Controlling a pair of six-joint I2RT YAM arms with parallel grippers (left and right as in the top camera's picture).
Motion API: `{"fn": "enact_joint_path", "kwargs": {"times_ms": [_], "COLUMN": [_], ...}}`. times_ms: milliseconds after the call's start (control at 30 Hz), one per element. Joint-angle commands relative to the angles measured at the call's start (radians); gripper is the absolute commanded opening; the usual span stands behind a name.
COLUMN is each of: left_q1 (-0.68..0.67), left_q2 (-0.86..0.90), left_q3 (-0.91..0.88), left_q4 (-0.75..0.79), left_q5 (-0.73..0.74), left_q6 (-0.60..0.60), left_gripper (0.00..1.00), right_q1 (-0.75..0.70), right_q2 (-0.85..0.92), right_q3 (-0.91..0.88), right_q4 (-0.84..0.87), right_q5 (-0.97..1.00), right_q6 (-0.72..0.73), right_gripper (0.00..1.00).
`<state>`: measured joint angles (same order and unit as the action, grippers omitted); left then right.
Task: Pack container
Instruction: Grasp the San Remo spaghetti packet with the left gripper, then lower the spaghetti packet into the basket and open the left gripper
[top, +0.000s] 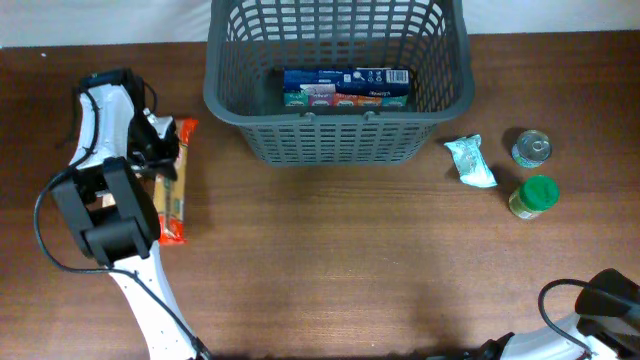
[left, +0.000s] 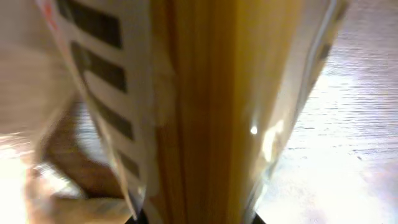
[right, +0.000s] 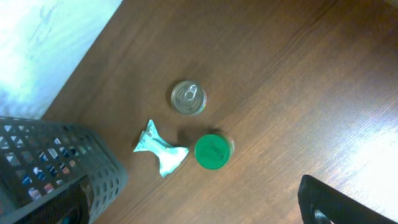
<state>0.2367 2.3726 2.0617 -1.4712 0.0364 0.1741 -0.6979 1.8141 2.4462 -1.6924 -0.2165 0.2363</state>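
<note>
The container (top: 338, 140), a dark grey lattice basket, stands at the back middle of the table with a blue box (top: 345, 87) lying inside. A long packet of spaghetti (top: 172, 185) with orange ends is held just off the table at the left. My left gripper (top: 160, 150) is down on the packet's far half. In the left wrist view the spaghetti packet (left: 211, 106) fills the frame, held between the jaws (left: 198, 219). My right gripper (right: 193, 206) is open and empty, high above the table's right side. The basket's corner (right: 93, 162) shows at its left.
To the right of the basket lie a pale green pouch (top: 470, 162), a silver can (top: 531, 148) and a green-lidded jar (top: 533, 196). They also show in the right wrist view: the pouch (right: 160, 148), the can (right: 188, 98) and the jar (right: 213, 152). The right arm's base (top: 610, 295) is at the front right corner.
</note>
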Motion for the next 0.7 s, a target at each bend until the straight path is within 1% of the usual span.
{"fn": "enact_joint_path", "kwargs": {"times_ms": [0,100,167,233,300,367,467,533,667], "left_q1": [0.0,-0.001,-0.006,-0.016,-0.04,-0.083,-0.174,-0.259,-0.429], "left_q2": [-0.028,-0.028,-0.032,-0.039,-0.05,-0.13,-0.205,-0.231,-0.228], "left_q3": [0.284,0.563,0.746,0.925,1.087,1.063,1.065,1.065,1.052], "left_q4": [-0.076,-0.162,-0.183,-0.175,-0.139,-0.014,0.119,0.202,0.299], "left_q5": [-0.01,-0.01,-0.01,-0.008,0.01,0.043,0.066,0.065,0.065], "left_q6": [-0.001,-0.001,-0.001,0.008,0.072,0.184,0.337,0.459,0.694], "left_gripper": [0.02,0.02,0.02,0.02,0.02,0.02,0.02,0.02,0.02], "right_q1": [-0.003,-0.003,-0.003,-0.003,-0.003,-0.003,-0.003,-0.003,-0.003], "right_q2": [-0.005,-0.005,-0.005,-0.005,-0.005,-0.005,-0.005,-0.005,-0.005], "right_q3": [-0.002,-0.002,-0.002,-0.002,-0.002,-0.002,-0.002,-0.002,-0.002], "right_q4": [-0.006,-0.006,-0.006,-0.006,-0.006,-0.006,-0.006,-0.006,-0.006], "right_q5": [-0.01,-0.013,-0.013,-0.013,-0.013,-0.013,-0.013,-0.013,-0.013], "right_q6": [0.004,0.004,0.005,0.004,0.004,0.004,0.004,0.004,0.004], "right_gripper": [0.99,0.99,0.99,0.99,0.99,0.99,0.99,0.99,0.99]}}
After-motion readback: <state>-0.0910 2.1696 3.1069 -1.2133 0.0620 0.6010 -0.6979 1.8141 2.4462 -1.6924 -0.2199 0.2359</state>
